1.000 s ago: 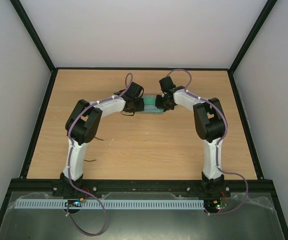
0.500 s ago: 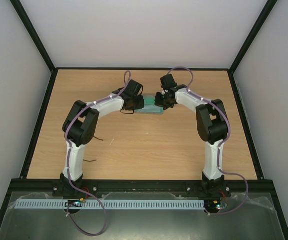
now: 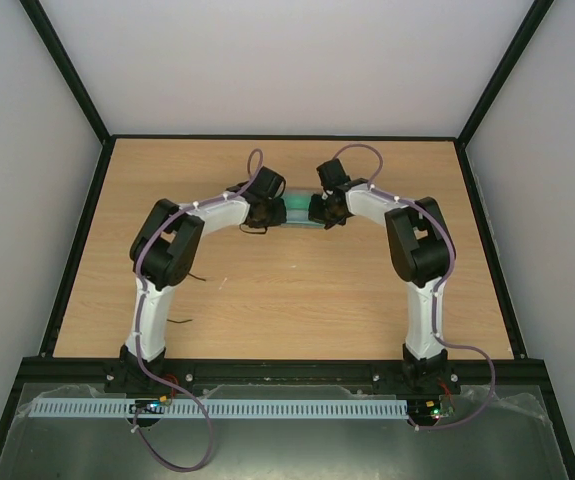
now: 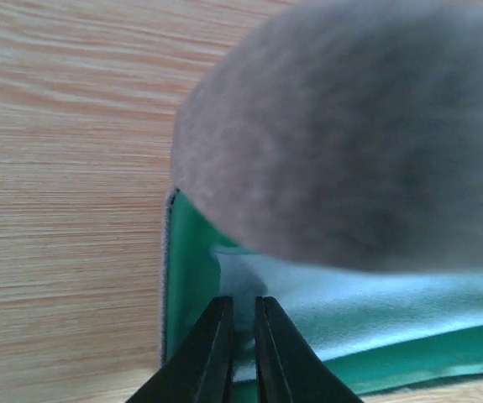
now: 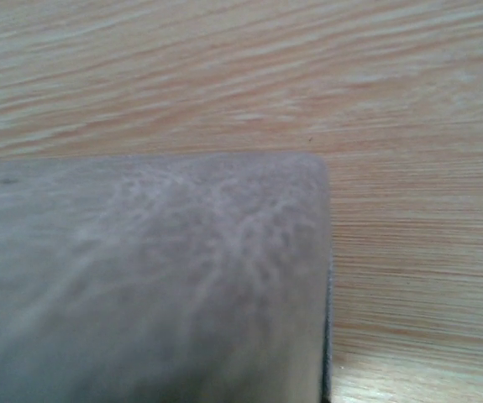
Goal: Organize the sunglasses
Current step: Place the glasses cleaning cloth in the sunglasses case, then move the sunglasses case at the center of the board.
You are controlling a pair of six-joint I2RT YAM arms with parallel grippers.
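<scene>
1. The sunglasses cannot be made out in any view. No thin black frame lines are seen, so their place relative to the fingers cannot be given.
2. In the top view, the left gripper (image 3: 264,210) and right gripper (image 3: 325,208) are seen at opposite ends of the grey case (image 3: 299,213). Most of the case is hidden by them, and only a strip of its green lining is exposed.
3. In the left wrist view, the blurred grey lid is seen half-raised over the lining. A light blue cloth (image 4: 367,311) lies inside.
4. The left fingers (image 4: 212,353) are drawn almost together over the cloth's near edge, with a thin slit between them. Whether anything is pinched cannot be told.
5. The right wrist view is filled by the case's grey outer surface and the wooden table (image 5: 308,75). The right fingers are out of frame, so their state cannot be told.
</scene>
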